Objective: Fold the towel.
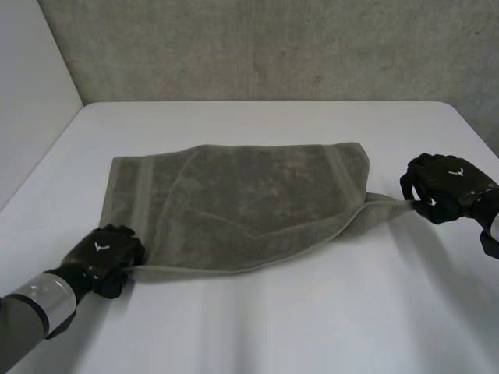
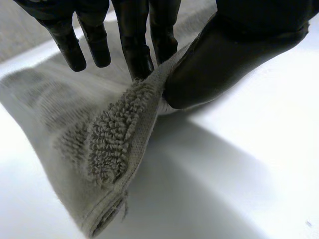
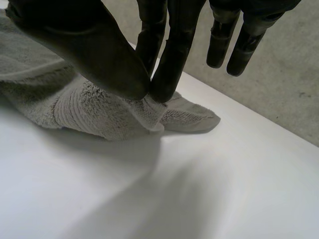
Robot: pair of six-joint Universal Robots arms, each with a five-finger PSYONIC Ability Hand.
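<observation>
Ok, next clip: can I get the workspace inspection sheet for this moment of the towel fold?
Surface: white table, with the towel lying on it.
Job's things: grey-green towel, spread mostly flat, its near edge drawn between the two hands.
Clutter: nothing seen.
Hands: left hand pinches the towel's near left corner between thumb and fingers; right hand pinches the near right corner, which is pulled out to a point.
Cables: nothing seen.
Surroundings: grey rough wall behind the table.
</observation>
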